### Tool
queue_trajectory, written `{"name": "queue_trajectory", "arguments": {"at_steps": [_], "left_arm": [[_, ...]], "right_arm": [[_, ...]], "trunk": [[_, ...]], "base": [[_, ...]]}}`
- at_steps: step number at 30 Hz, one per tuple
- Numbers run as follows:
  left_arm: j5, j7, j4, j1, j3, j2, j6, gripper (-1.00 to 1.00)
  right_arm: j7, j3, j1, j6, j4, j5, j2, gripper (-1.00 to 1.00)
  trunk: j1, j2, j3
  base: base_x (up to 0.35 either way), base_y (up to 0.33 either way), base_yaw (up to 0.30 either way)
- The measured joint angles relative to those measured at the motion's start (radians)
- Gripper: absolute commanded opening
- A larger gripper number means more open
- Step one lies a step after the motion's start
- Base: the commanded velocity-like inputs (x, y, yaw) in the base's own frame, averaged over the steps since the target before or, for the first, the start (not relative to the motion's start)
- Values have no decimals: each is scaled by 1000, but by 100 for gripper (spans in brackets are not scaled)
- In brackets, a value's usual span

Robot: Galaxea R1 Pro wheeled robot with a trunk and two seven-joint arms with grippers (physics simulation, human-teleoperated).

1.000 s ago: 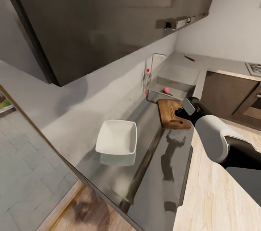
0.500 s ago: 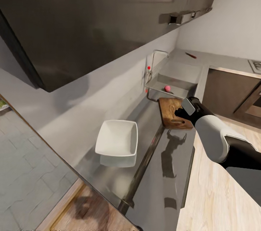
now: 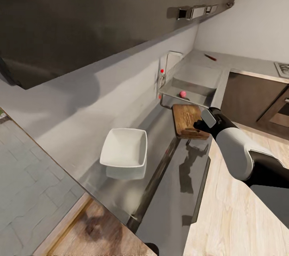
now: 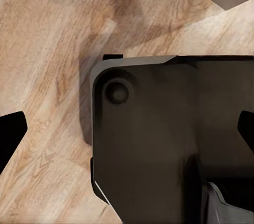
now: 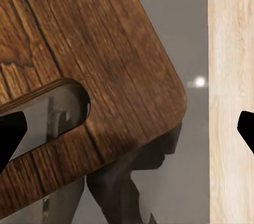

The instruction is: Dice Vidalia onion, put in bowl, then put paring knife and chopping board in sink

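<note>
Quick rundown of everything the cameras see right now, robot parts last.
sink: one, grey steel, far end of the counter run
onion: one, pinkish, in the sink basin
tap: one, chrome with red knob, behind the sink
chopping board: one, dark brown wood, on the countertop beside the sink
bowl: one, white square, on the countertop nearer the robot
paring knife: one, reddish handle, counter beyond the sink
countertop: one, grey, reflective
right gripper: open, over the board's slotted end
left gripper: open, above wooden floor
</note>
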Motion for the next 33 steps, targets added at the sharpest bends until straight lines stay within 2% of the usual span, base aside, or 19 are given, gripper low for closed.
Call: {"name": "queue_trajectory", "arguments": {"at_steps": [16, 33], "left_arm": [[0, 0, 0, 0, 0, 0, 0, 100], [0, 0, 0, 0, 1, 0, 0, 100]], "right_arm": [[0, 0, 0, 0, 1, -1, 2, 100], [0, 0, 0, 0, 2, -1, 2, 100]], "trunk": [[0, 0, -25], [0, 0, -28]], "base": [[0, 0, 0], [25, 28, 0]]}}
